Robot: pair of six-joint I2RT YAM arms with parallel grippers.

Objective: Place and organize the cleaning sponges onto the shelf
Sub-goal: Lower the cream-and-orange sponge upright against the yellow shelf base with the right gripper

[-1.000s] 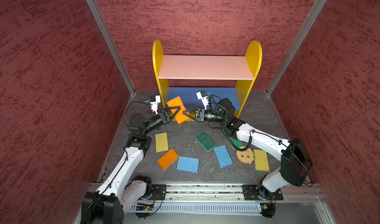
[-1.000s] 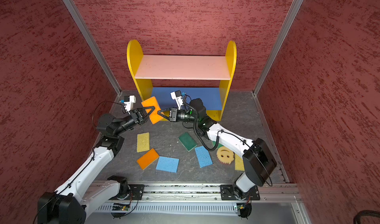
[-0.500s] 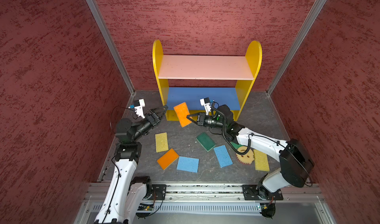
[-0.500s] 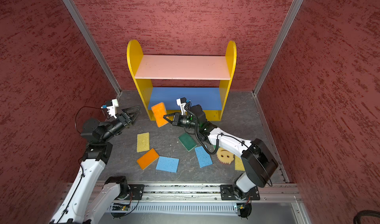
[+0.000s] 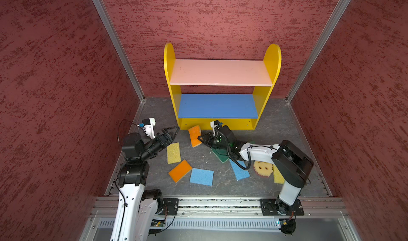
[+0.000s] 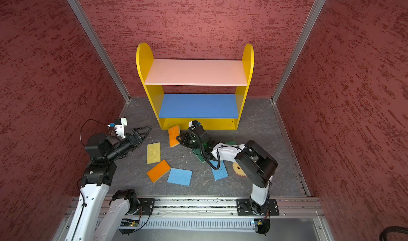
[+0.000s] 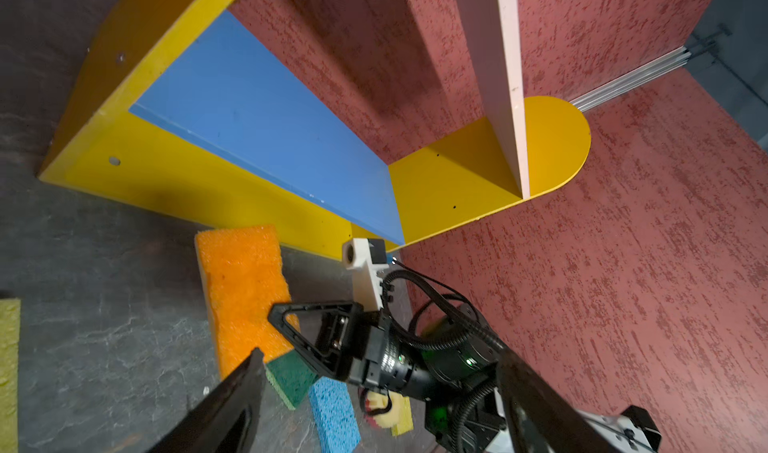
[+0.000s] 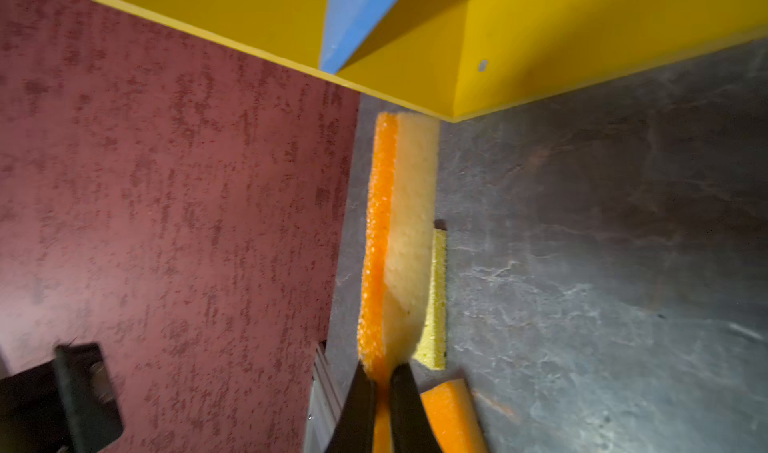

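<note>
We see the right gripper (image 5: 199, 139) pinched tight on the end of an orange sponge (image 5: 194, 133), held upright on its edge just in front of the shelf (image 5: 261, 100), near its left foot. The left gripper (image 5: 174, 130) hangs with jaws wide apart, holding nothing, near a yellow sponge (image 5: 173, 153) lying flat

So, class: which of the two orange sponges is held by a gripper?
The orange sponge held upright in front of the shelf, pinched by the right gripper. The other orange sponge lies flat on the floor beside a blue sponge.
</note>
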